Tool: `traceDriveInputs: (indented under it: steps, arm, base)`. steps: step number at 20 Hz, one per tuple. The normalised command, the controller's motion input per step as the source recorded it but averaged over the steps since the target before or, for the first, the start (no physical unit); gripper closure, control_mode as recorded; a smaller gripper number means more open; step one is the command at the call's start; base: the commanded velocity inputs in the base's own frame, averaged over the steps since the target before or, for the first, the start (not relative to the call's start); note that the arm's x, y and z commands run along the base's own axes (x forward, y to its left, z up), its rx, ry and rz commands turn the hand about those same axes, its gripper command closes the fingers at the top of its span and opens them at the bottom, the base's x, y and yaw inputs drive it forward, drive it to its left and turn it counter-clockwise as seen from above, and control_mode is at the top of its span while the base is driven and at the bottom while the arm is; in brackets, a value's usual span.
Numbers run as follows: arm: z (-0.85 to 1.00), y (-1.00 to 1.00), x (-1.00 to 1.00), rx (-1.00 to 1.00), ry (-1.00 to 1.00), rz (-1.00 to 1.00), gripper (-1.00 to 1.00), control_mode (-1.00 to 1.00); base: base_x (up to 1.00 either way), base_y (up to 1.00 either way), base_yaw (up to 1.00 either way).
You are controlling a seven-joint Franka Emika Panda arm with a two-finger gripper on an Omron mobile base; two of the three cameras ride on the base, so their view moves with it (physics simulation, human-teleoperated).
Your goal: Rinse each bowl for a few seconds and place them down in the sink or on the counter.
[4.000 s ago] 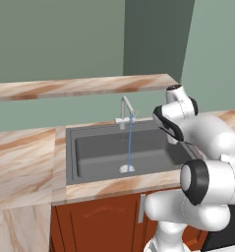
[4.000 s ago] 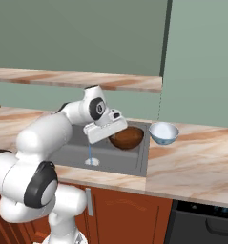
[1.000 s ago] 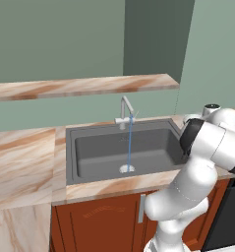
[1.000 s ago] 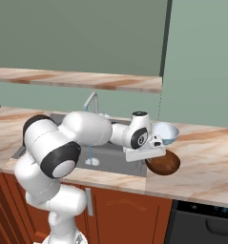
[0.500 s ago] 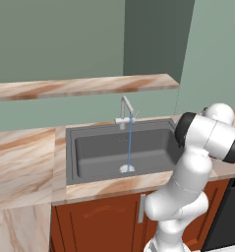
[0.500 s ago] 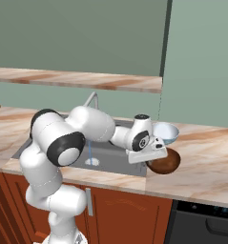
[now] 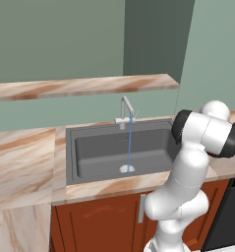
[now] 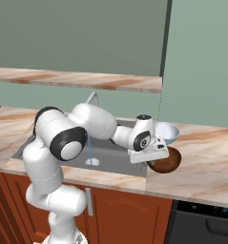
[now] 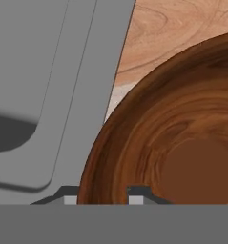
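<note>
The brown bowl (image 8: pixel 165 161) rests on the tabletop (image 8: pixel 206 167) just right of the sink (image 8: pixel 113 159), near the pale bowl (image 8: pixel 166 132). The gripper (image 9: pixel 103 196) straddles its rim; whether it grips cannot be told. Advice: open fully, lift straight up, avoid tipping.

Even, soft rendered light; faint shadows; hand view perhaps slightly blurred.

— Where's the gripper (image 8: pixel 156 159) sitting? — I'm seeing it at the brown bowl (image 8: pixel 165 162) on the counter (image 8: pixel 206 162), right of the sink (image 8: pixel 115 164); pale bowl (image 8: pixel 166 132) just behind. Water is running.
</note>
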Motion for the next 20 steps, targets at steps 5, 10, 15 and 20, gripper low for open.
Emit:
traceDriveInputs:
  steps: [5, 10, 15, 20]
  arm:
    - [0.1, 0.0, 0.01, -0.01, 0.0, 0.0, -1.0, -1.0]
    - [0.25, 0.02, 0.0, -0.02, -0.02, 0.0, -1.0, -1.0]
    - [0.44, 0.1, -0.08, -0.03, -0.05, 0.0, -1.0, -1.0]
    - [0.55, 0.13, -0.17, 0.0, -0.02, 0.05, -1.0, -1.0]
  base:
    - [0.0, 0.0, 0.0]
    - [0.0, 0.0, 0.0]
    - [0.0, 0.0, 0.0]
    - [0.0, 0.0, 0.0]
